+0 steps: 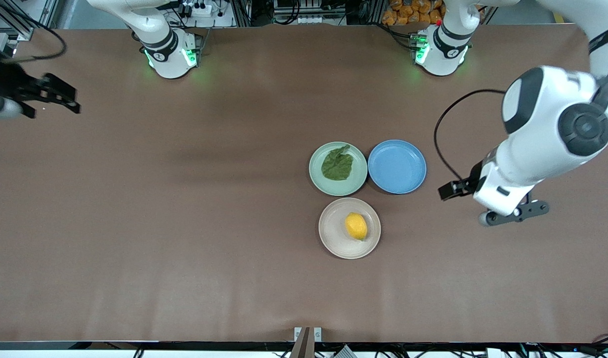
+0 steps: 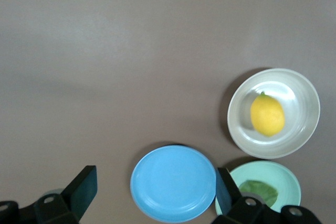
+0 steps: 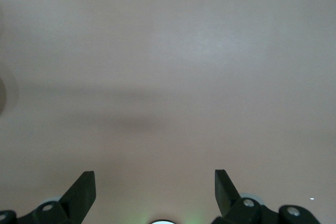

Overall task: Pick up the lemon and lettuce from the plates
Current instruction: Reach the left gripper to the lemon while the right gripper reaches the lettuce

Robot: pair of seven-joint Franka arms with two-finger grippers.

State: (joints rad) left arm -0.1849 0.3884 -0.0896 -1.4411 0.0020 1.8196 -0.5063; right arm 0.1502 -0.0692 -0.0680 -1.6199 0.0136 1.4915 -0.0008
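Note:
The yellow lemon (image 1: 356, 226) lies on the cream plate (image 1: 333, 241). The dark green lettuce (image 1: 337, 164) lies on the mint plate (image 1: 317, 180), which is farther from the front camera. My left gripper (image 1: 513, 214) hangs in the air over the table, off the plates toward the left arm's end. It is open and empty (image 2: 156, 182). Its wrist view shows the lemon (image 2: 267, 115), the cream plate (image 2: 302, 129), the lettuce (image 2: 260, 190) and the mint plate (image 2: 287, 176). My right gripper (image 1: 65, 99) moves open over bare table at the right arm's end, and its wrist view shows it empty (image 3: 155, 182).
An empty blue plate (image 1: 397, 166) sits beside the mint plate, toward the left arm's end, and shows between the left fingers in the left wrist view (image 2: 173, 203). The brown table (image 1: 184, 223) is bare around the three plates.

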